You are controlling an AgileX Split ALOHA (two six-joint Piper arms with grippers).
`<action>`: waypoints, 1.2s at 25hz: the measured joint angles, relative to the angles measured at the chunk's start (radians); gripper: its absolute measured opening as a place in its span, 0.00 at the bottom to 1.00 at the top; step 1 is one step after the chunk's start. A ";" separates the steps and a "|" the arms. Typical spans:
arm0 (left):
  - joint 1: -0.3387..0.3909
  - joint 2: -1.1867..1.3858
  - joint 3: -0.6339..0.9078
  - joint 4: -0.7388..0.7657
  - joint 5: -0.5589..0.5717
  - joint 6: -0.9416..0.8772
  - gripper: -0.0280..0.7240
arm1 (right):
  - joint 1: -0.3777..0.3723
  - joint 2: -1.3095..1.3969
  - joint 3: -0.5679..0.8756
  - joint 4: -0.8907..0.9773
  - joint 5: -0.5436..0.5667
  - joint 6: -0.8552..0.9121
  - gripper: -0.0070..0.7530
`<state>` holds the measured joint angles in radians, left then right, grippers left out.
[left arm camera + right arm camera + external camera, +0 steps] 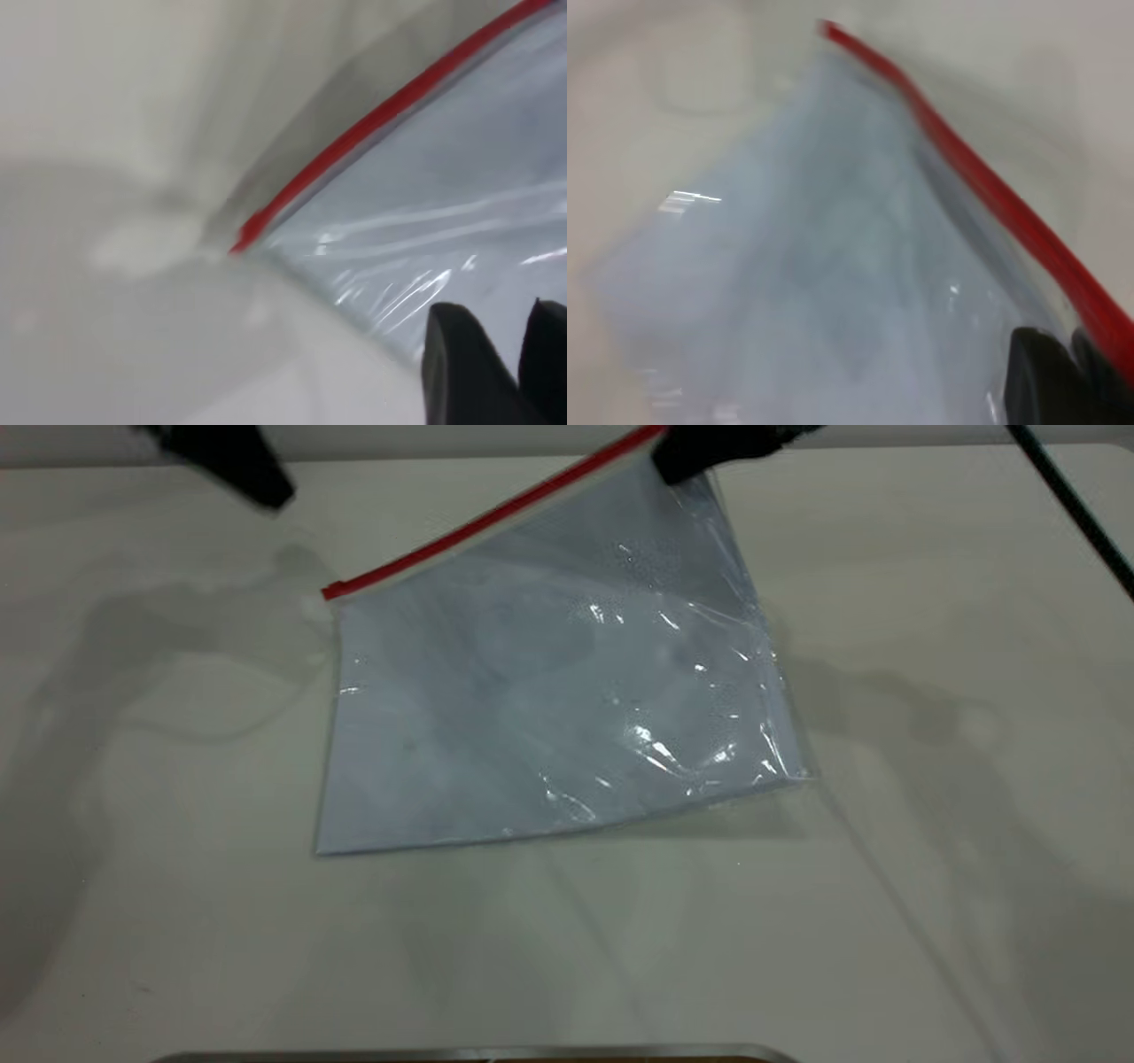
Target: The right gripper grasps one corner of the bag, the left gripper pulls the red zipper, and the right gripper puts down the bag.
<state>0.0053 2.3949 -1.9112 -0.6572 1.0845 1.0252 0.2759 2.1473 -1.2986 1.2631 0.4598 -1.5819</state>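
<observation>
At the table's far edge: right gripper (pixel 678 465), fingers clamped on the corner of the bag (pixel 651 447), holding it raised.
Bag (pixel 549 691): clear pouch, 1 pale blue sheet inside; near edge on the table (pixel 930 868).
Red zipper (pixel 478 522): slopes down from those fingers.
Left gripper (pixel 266 491): apart from the bag; its wrist view shows fingertips (pixel 456 354) narrowly parted, holding nothing.

You get bright, even light on the table (pixel 930 558), with soft arm shadows at both sides. Glare streaks the bag (pixel 549 700) near its crinkled edge. Both wrist views are motion-blurred (the red zipper (pixel 372 124) smears), black fingertips (pixel 461 363) unfocused.
</observation>
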 joint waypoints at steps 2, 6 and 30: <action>0.000 -0.059 0.000 -0.073 0.035 0.000 0.40 | 0.000 0.034 0.000 0.006 -0.115 0.049 0.22; 0.000 -0.172 0.000 -0.238 0.083 0.018 0.42 | -0.010 0.104 0.000 0.016 -0.271 0.159 0.46; 0.000 -1.069 0.107 0.357 0.083 -0.613 0.42 | -0.085 -0.461 0.000 -0.679 0.736 1.079 0.49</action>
<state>0.0056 1.3255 -1.8042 -0.3000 1.1677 0.4118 0.1913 1.6863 -1.2986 0.5840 1.1955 -0.5029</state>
